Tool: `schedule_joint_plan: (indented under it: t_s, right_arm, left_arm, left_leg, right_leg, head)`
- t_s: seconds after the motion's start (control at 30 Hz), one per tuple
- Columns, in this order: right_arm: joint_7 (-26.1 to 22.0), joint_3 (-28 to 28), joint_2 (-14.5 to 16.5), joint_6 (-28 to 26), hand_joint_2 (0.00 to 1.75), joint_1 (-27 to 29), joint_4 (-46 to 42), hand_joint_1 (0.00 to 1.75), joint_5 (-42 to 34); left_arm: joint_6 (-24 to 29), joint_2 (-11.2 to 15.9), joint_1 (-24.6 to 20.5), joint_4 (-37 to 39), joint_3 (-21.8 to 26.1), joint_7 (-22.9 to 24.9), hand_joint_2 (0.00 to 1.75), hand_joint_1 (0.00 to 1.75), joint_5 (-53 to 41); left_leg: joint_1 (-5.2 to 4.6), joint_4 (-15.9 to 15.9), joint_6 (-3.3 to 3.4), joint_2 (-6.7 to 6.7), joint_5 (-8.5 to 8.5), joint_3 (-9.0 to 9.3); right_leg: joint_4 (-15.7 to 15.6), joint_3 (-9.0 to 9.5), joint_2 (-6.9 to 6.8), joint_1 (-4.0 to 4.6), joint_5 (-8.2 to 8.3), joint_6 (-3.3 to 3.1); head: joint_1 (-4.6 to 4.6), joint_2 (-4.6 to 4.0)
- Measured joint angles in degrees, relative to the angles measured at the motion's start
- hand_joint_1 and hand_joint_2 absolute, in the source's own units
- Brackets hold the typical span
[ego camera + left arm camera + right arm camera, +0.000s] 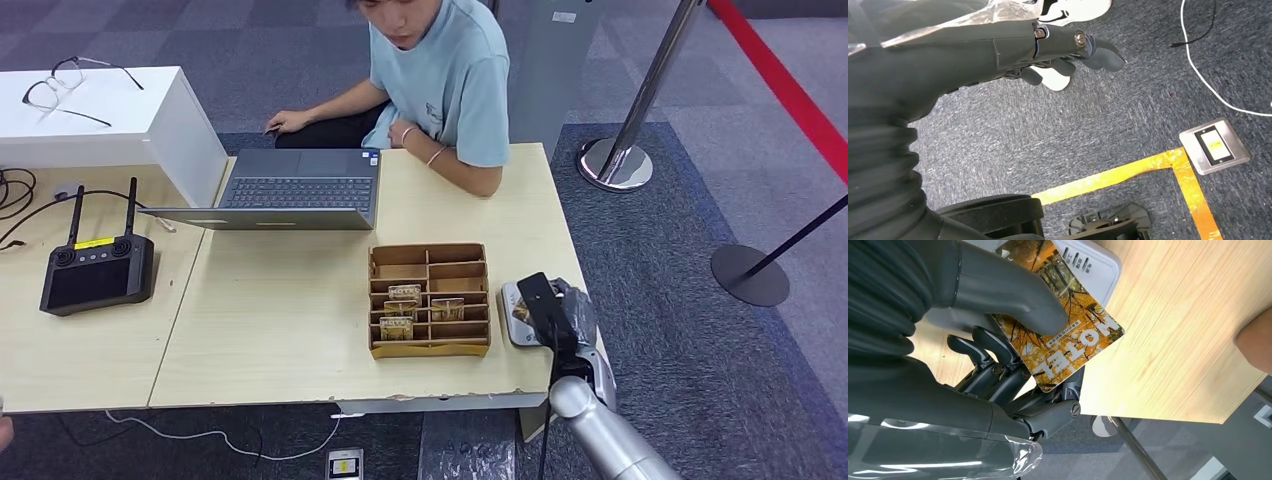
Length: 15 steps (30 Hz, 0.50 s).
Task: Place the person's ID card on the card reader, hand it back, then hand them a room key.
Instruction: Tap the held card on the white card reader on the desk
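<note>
Room key card (1063,335), orange autumn-leaf print with "HOTEL" lettering, is pinched in the right hand (1013,335); thumb (1018,300) presses on its printed face, darker fingers (993,347) support it from underneath; card sits over the edge of the white card reader (1093,265), contact between the two unclear. In head view the right hand (560,315) hovers at the table's (280,320) right edge, roughly 4 o'clock from table centre, directly over the card reader (512,310); wooden key organizer (429,300) just beside it at 9 o'clock, more hotel cards (404,294) standing in its lower slots. Person in a light blue shirt (440,80) sits at 12 o'clock, forearm on the table; open laptop (290,190) at 11 o'clock; black controller with two antennas (97,270) on the adjoining table at 9 o'clock; glasses (65,85) on the white box far 10 o'clock. Left hand (1058,50) hangs over grey carpet, holding nothing, fingers loosely curled and apart; yellow floor tape (1148,165) and a metal floor plate (1214,146) below it.
</note>
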Motion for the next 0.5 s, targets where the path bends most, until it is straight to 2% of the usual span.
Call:
schedule_joint_plan:
  t_s: [0.5]
  right_arm:
    - [1.4,0.9,0.9,0.0,1.75,-1.2,2.7,1.75,0.8]
  left_arm:
    - [0.0,0.0,0.0,0.0,0.0,0.0,1.75,0.00,-0.1]
  left_leg:
    - [0.00,0.0,0.00,0.01,0.00,0.03]
  right_leg:
    - [0.0,0.02,0.00,0.00,0.00,0.00]
  head:
    - [-0.01,0.01]
